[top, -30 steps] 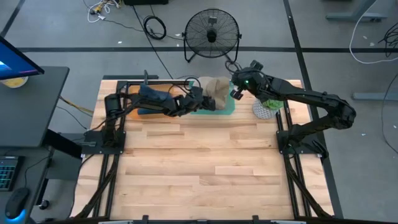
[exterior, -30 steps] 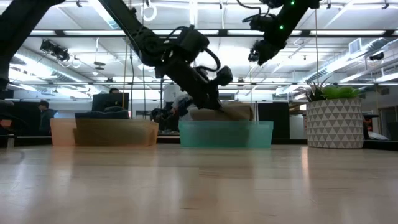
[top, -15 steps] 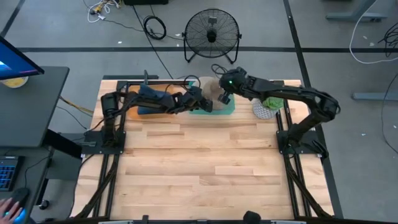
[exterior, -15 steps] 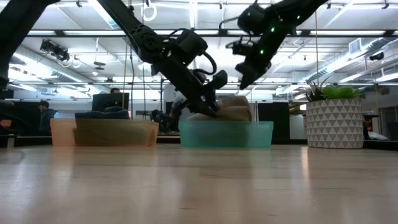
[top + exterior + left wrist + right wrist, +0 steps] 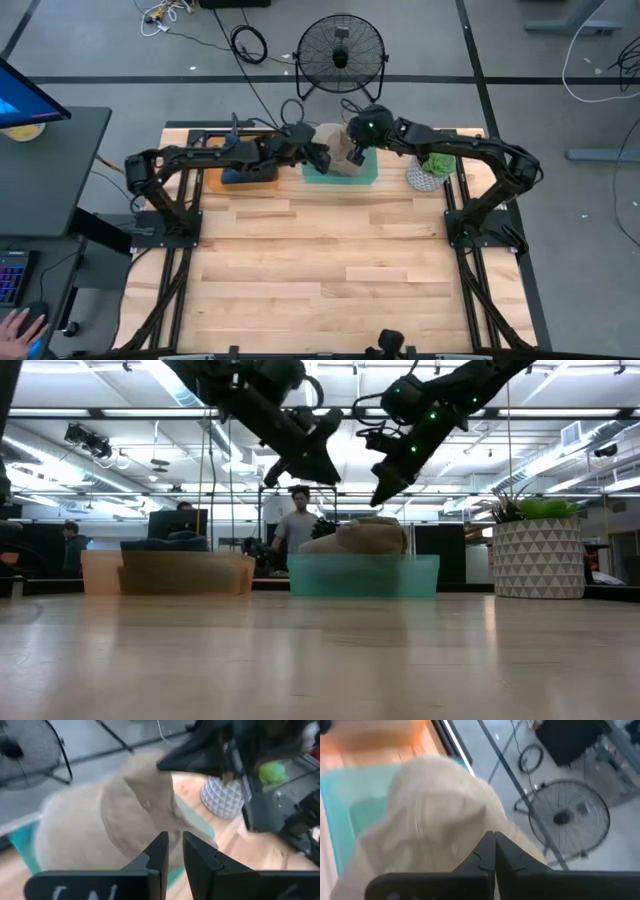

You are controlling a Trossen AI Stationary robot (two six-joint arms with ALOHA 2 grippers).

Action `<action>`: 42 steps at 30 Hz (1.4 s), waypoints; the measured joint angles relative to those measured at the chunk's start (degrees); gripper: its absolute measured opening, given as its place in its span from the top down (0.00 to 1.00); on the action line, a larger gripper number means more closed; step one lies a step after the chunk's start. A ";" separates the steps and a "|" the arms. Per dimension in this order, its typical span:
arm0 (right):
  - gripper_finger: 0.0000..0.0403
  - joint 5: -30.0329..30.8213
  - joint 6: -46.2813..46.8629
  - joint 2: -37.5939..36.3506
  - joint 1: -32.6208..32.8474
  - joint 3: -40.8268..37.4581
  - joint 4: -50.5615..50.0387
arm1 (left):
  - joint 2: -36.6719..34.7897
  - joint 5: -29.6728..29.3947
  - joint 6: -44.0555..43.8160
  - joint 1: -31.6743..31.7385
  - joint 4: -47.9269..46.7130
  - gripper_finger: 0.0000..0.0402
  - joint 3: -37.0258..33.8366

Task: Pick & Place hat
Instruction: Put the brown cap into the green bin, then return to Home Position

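Observation:
The beige hat (image 5: 343, 150) lies crumpled in the teal tray (image 5: 366, 178) at the table's far edge, its crown standing above the tray wall (image 5: 365, 574) in the low view (image 5: 362, 537). My left gripper (image 5: 320, 156) hangs above the hat's left side (image 5: 312, 468). Its fingers stand a narrow gap apart (image 5: 173, 851), and the hat (image 5: 115, 815) lies below them. My right gripper (image 5: 354, 154) is shut (image 5: 493, 839) and slants down just above the hat's crown (image 5: 378, 498), clear of the hat (image 5: 430, 820).
An orange tray (image 5: 212, 176) holding a dark blue thing (image 5: 248, 160) sits left of the teal tray. A potted plant in a white patterned pot (image 5: 430, 172) (image 5: 540, 556) stands to the right. A fan (image 5: 341, 52) is beyond the far edge. Bare wood spreads toward the near edge.
My left gripper has risen off the hat in the teal tray and drawn back a little toward the table's left. My right gripper has come from high on the right, leftward and down, to just over the hat. The hat has stayed in the tray.

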 joint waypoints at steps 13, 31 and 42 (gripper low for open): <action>1.00 -13.86 1.91 10.00 -6.02 0.02 8.11 | 3.09 -3.94 1.67 5.51 -3.37 0.86 0.04; 1.00 -17.03 7.04 16.63 -6.94 0.09 -4.39 | 14.92 3.60 -1.10 8.81 -3.91 0.90 0.04; 0.96 -16.85 6.95 -4.52 -5.23 -0.07 -17.96 | -1.10 3.70 6.88 7.41 -15.00 0.97 -0.02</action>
